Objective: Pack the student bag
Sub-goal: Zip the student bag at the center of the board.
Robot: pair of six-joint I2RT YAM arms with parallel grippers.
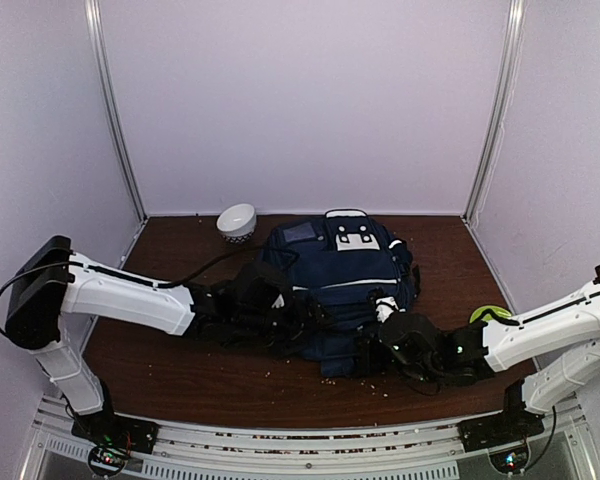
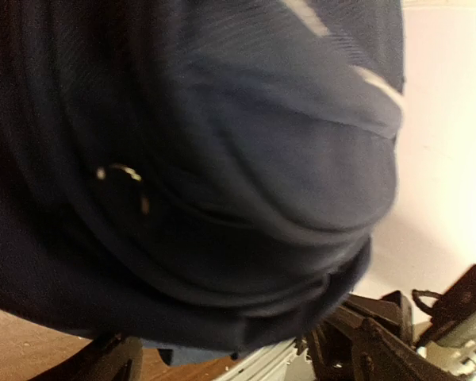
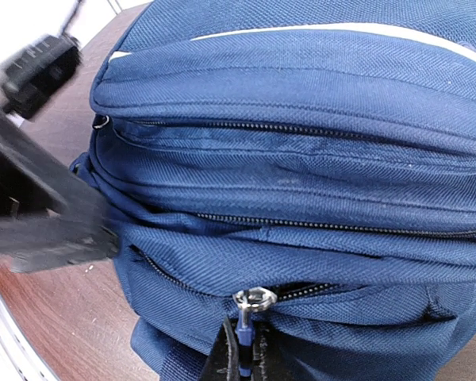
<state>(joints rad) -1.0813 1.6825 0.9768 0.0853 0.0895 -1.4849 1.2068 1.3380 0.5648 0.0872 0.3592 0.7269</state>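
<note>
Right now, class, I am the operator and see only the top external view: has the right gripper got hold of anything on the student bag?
Observer: Yes. In the right wrist view the right gripper pinches the blue tab of a zipper pull low on the student bag.
Operator: Are the zips above it shut?
Observer: The top zip and the middle zip look closed along what shows.
Operator: And the left gripper?
Observer: Its wrist view is blurred and filled with navy fabric, so I cannot tell open or shut.

White bowl (image 1: 237, 221), brown table (image 1: 180, 370)
</note>
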